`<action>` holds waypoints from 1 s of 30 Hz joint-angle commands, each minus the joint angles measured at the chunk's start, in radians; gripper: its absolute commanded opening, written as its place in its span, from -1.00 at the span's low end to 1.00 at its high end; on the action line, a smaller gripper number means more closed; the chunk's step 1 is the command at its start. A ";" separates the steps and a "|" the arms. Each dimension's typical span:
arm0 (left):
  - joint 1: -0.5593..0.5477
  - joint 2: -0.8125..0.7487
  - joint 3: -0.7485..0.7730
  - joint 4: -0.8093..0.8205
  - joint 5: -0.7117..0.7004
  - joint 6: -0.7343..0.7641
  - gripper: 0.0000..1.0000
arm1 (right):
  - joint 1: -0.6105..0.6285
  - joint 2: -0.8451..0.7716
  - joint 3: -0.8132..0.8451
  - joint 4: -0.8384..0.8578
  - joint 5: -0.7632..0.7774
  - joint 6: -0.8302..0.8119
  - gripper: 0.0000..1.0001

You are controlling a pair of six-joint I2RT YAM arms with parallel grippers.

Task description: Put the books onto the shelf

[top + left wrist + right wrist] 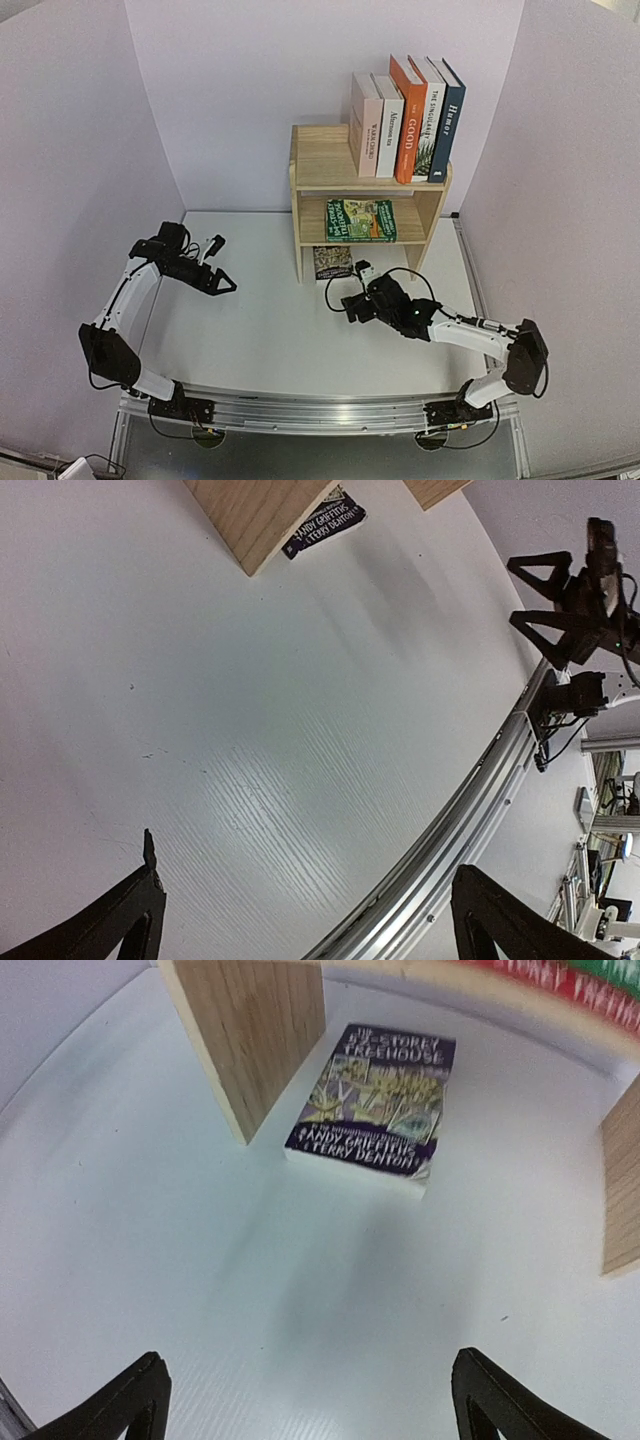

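The light wood shelf point(318, 168) stands at the back of the table. Several books point(405, 118) stand upright on its top tier, among them an orange one and a dark blue one. A green paperback point(360, 220) lies flat on the lower tier, with a red one point(535, 978) under it. A dark paperback point(375, 1100) lies flat on the table beneath the shelf, next to the left side panel point(250, 1030). My right gripper point(352, 288) point(310, 1400) is open just in front of that book, empty. My left gripper point(220, 266) point(305, 910) hangs open and empty at the left.
The shelf's right side panel point(622, 1190) stands to the right of the dark paperback. A metal rail point(450, 850) runs along the table's near edge. Pale walls close the table in on three sides. The right arm point(580, 590) shows far off in the left wrist view.
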 commanded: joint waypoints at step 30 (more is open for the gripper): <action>0.003 -0.063 -0.016 0.011 0.008 0.037 0.99 | -0.266 0.724 -0.082 1.088 0.007 1.029 0.42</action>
